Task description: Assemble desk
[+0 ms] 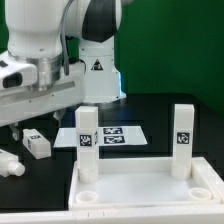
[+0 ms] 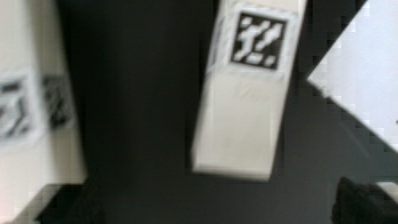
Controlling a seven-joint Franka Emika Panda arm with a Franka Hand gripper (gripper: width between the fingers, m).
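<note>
Jaws of the gripper (image 2: 206,200) hang spread over a tagged white plastic block leg (image 2: 246,100), ten o'clock from the rimmed white tabletop panel (image 1: 140,192): likely light, stiff, best pinched mid-length.

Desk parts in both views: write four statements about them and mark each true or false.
1. Two upright legs stand on the tabletop panel. True.
2. The gripper is shut on a leg. False: its fingers stand apart with nothing between them.
3. All four legs are mounted on the panel. False: a loose leg lies on the black table.
4. The marker board lies on the table beyond the panel. True.
</note>
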